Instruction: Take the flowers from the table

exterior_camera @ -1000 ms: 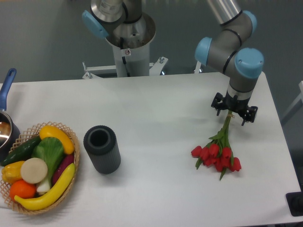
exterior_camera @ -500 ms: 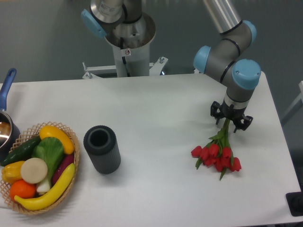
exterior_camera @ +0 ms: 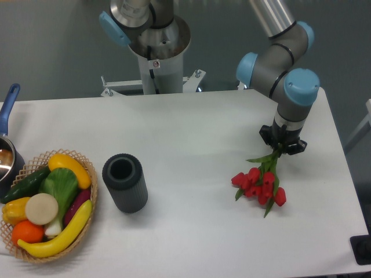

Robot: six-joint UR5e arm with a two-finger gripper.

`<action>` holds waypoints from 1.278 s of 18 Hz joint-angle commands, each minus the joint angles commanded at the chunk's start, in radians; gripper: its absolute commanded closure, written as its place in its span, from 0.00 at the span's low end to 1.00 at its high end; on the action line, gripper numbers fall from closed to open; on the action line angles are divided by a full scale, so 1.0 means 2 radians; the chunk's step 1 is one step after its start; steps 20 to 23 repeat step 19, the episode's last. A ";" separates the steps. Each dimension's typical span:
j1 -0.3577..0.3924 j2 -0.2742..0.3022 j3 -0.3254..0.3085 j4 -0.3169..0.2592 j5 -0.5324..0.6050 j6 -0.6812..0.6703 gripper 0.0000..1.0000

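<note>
The flowers (exterior_camera: 258, 183) are a bunch of red tulips with green stems, at the right side of the white table (exterior_camera: 191, 127). My gripper (exterior_camera: 282, 145) points down and is shut on the stem ends. The red heads hang toward the front left of the gripper, close above the tabletop. I cannot tell whether the heads still touch the table. The pale band on the stems is hidden by the fingers.
A dark grey ribbed cylinder vase (exterior_camera: 124, 182) stands left of centre. A wicker basket (exterior_camera: 88, 174) of toy fruit and vegetables sits at the front left. A pot with a blue handle (exterior_camera: 8, 105) is at the left edge. The arm's base (exterior_camera: 156, 46) stands behind the table.
The gripper's fingers closed on the stem ends. The bunch shifted slightly left and up, and the heads now sit a little higher in the view than before.
</note>
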 joint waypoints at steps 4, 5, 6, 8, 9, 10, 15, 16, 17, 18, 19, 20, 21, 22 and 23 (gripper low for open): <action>0.016 0.017 0.015 -0.022 0.000 -0.008 1.00; 0.016 0.025 0.025 -0.044 0.000 -0.007 1.00; 0.016 0.034 0.031 -0.058 -0.001 -0.006 1.00; 0.013 0.038 0.042 -0.077 -0.003 -0.005 1.00; 0.012 0.041 0.047 -0.084 -0.003 -0.005 1.00; 0.011 0.049 0.053 -0.094 -0.003 -0.005 1.00; 0.011 0.068 0.060 -0.129 -0.002 -0.002 1.00; 0.010 0.070 0.061 -0.133 -0.001 -0.002 1.00; 0.010 0.074 0.061 -0.139 -0.001 -0.002 1.00; 0.010 0.076 0.062 -0.145 -0.001 -0.002 1.00; 0.010 0.077 0.064 -0.151 -0.001 -0.002 1.00; 0.010 0.077 0.064 -0.151 -0.001 -0.002 1.00; 0.010 0.077 0.064 -0.151 -0.001 -0.002 1.00; 0.010 0.077 0.064 -0.151 -0.001 -0.002 1.00; 0.010 0.077 0.064 -0.151 -0.001 -0.002 1.00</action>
